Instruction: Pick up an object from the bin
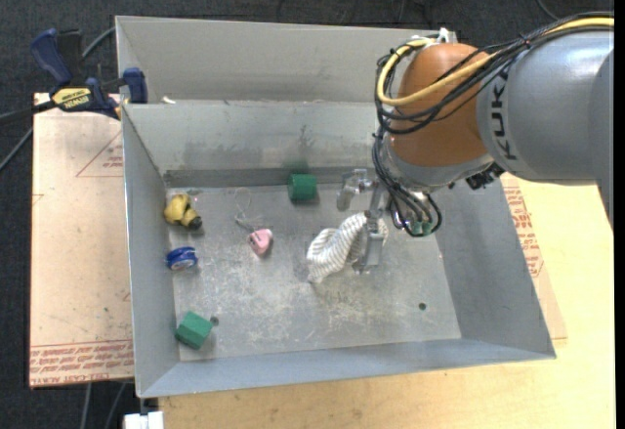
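Note:
My gripper (pixel 362 216) is low over the bin floor, right of the middle, with its two fingers spread wide apart. A white crumpled, net-like thing (pixel 328 252) lies slanted on the floor, and its upper right end reaches into the gap between the fingers. The near finger (pixel 372 243) stands against the white thing's right side, and the far finger (pixel 352 190) is apart from it. A small green cube (pixel 303 188) sits just left of the far finger, near the back wall.
A small pink thing (pixel 260 240) lies left of the white one. Along the left side lie a yellow thing (pixel 179 211), a small blue thing (pixel 181 259) and a green block (pixel 193 329). The arm's orange cover hangs over the bin's back right.

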{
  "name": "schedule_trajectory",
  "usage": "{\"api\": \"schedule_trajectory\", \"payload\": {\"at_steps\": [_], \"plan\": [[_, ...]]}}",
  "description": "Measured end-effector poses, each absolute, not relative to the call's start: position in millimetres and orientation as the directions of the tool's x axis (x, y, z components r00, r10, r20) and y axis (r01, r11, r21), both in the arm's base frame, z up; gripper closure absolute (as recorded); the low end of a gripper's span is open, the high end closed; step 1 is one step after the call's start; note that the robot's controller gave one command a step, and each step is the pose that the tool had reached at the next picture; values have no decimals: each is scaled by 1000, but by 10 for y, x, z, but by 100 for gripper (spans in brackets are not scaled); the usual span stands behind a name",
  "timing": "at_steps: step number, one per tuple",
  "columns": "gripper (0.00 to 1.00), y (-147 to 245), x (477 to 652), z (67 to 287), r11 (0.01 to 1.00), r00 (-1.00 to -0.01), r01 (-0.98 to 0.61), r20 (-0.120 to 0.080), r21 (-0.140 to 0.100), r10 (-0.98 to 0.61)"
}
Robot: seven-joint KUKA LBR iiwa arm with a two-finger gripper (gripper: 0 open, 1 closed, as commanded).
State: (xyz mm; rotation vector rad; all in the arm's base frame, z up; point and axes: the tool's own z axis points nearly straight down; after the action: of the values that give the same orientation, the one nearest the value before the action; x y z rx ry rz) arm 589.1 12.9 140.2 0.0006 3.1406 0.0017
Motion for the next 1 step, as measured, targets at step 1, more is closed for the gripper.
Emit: {"api": "schedule_trajectory", "payload": {"at_steps": [1], "plan": [[0,36,5809,711,1000,-1000,-16,3,2,-16]]}}
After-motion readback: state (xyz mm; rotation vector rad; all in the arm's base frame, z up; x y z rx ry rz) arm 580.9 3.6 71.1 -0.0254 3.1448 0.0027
